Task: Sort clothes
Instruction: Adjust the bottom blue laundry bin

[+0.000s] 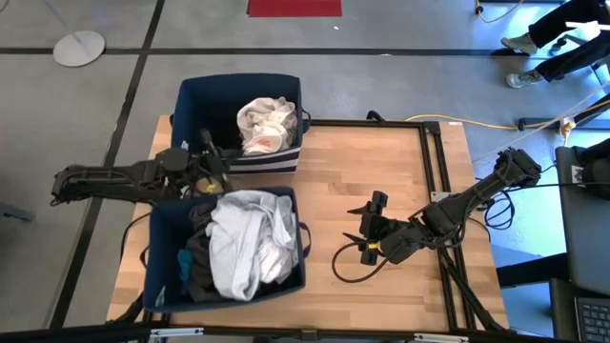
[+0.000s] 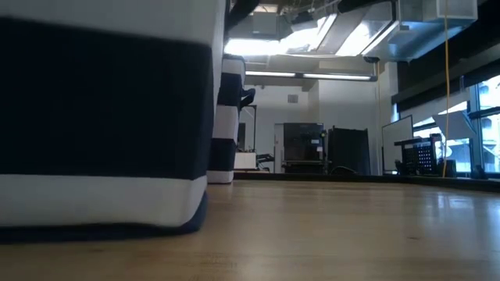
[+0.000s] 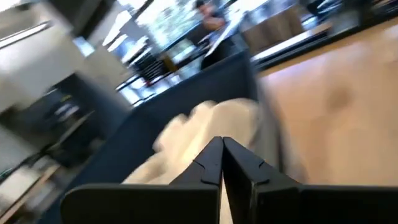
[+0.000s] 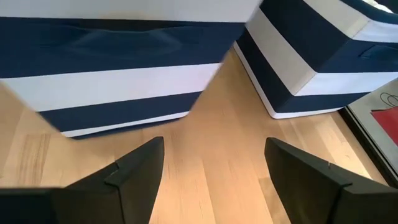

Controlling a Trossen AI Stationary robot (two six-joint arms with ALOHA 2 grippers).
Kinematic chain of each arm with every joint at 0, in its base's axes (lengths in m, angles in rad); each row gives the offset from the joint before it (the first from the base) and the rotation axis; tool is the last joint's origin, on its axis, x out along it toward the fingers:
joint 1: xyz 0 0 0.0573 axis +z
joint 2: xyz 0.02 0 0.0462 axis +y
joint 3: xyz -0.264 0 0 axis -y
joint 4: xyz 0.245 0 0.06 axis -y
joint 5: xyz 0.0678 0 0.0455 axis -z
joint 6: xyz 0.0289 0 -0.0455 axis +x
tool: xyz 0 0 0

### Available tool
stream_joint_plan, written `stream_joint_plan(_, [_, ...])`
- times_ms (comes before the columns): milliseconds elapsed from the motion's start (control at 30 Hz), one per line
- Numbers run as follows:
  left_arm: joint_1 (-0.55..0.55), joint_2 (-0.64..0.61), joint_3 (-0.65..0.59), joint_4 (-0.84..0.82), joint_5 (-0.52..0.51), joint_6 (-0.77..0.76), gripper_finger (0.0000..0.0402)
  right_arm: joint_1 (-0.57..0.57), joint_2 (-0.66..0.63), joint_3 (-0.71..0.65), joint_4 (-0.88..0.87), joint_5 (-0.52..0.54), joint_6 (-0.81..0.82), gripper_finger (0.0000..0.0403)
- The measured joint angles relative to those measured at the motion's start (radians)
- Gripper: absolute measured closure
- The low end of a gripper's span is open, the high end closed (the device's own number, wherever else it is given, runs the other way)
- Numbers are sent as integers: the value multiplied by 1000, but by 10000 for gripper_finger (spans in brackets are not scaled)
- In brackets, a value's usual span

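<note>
Cream garments [image 1: 265,124] sitting in far bin [image 1: 240,90]; near bin [image 1: 157,272] holding mixed pile [image 1: 243,243]. Left gripper [image 1: 212,171] pressed together, hovering between bins; right gripper [image 1: 367,229] idling, spread, empty.

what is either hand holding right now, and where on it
Nothing. The left hand is shut and empty between the two bins. The right hand is open over bare table.
</note>
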Motion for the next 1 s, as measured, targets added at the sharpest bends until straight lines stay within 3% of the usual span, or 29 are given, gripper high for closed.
stream_joint_plan(167, [-65, 0, 0, -18, 94, -44, 401, 0, 0, 0, 0, 0, 0, 123])
stream_joint_plan(367, [-138, -5, 0, -6, 109, -70, 401, 0, 11, 0, 0, 0, 0, 123])
stream_joint_plan(567, [-198, -2, 0, -44, 234, -190, 401, 0, 22, 0, 1, 0, 0, 123])
stream_joint_plan(900, [-209, 0, 1, -204, 241, -372, 401, 1, 28, 0, 0, 0, 0, 123])
stream_joint_plan(1000, [-218, 3, -19, -186, 249, -379, 401, 1, 28, 0, 0, 0, 0, 123])
